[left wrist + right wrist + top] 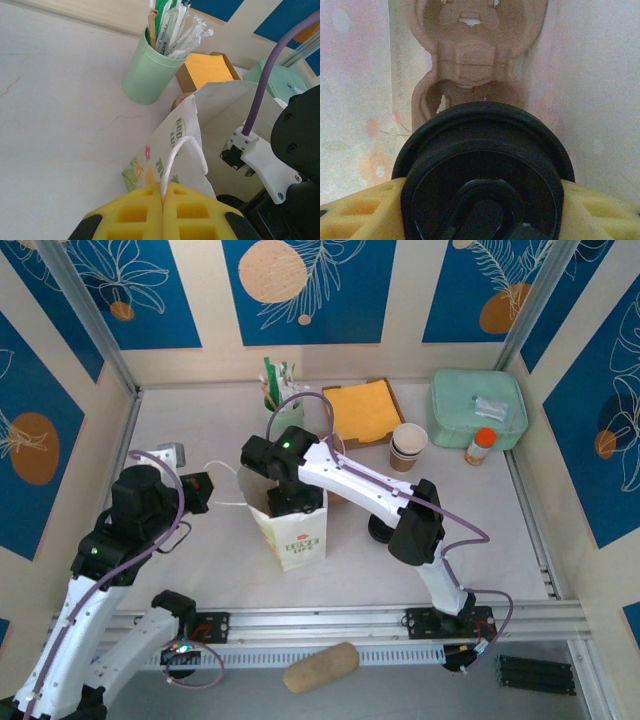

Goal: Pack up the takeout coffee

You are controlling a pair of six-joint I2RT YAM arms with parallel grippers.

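The white paper bag [298, 532] with printed flowers stands open at mid-table. My left gripper [164, 192] is shut on the bag's white string handle [176, 156], holding it out to the left; from above, the left gripper [203, 491] sits left of the bag. My right gripper [482, 192] reaches down inside the bag, shut on the takeout coffee [484, 170]. The cup's round black lid faces the camera between the yellow fingers [357, 212], and its sides are hidden. Below it, a brown pulp cup carrier [470, 55] lies at the bag's bottom. The right wrist [285, 455] hangs over the bag's mouth.
A green holder of straws and stirrers [149, 70] stands behind the bag, beside a box of orange napkins [362, 410]. A stack of lidless cups [408, 446], a mint-green container [478, 408] and an orange-capped bottle [480, 445] are at the back right.
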